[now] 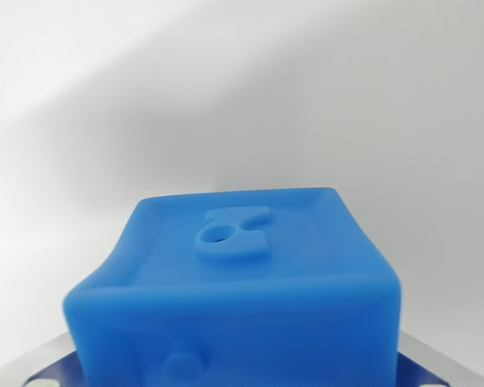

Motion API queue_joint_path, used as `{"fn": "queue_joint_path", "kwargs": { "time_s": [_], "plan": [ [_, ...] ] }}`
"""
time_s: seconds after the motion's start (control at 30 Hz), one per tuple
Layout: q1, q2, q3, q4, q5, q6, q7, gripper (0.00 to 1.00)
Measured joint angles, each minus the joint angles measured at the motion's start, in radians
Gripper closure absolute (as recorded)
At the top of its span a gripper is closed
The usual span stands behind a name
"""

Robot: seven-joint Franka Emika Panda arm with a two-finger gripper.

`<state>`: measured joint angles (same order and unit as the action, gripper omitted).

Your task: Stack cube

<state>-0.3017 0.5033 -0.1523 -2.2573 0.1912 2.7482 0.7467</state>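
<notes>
a close wrist view is showing one blue cube (242, 282) filling the lower middle of the picture, against a plain pale background. the cube is looking soft and rubbery, with rounded edges and a raised rim around its upper face. in the middle of that face a raised shape is standing out, something like a letter or numeral with a small hole through it — too blurred to read for certain. a second raised bump is showing low on the near face.

at the bottom corners, on the wrist view's left and right, slivers of the gripper (242, 379) are peeking out from behind the cube: grey metal edges and blue patches with pale dots. the cube is sitting between them, hiding the fingertips, so it is not possible to tell whether the fingers are clamping on the cube, resting apart, or closed together.

no second cube is appearing anywhere in this view, and no table edge or stack is visible either. judging from that, the stacking is not yet showing as done — the blue cube is lying right at the gripper, possibly held, and the placing of it on another cube is seemingly what is left.
</notes>
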Motion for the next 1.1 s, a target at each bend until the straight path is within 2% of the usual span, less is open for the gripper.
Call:
{"fn": "queue_joint_path", "kwargs": {
  "time_s": [0.43,0.7,1.1],
  "plan": [
    [0.021,-0.067,-0.025,-0.017,-0.014,-0.048,0.011,1.0],
    [0.033,-0.116,-0.042,-0.025,-0.032,-0.089,0.022,1.0],
    [0.049,-0.203,-0.065,-0.032,-0.067,-0.165,0.047,1.0]
  ]
}}
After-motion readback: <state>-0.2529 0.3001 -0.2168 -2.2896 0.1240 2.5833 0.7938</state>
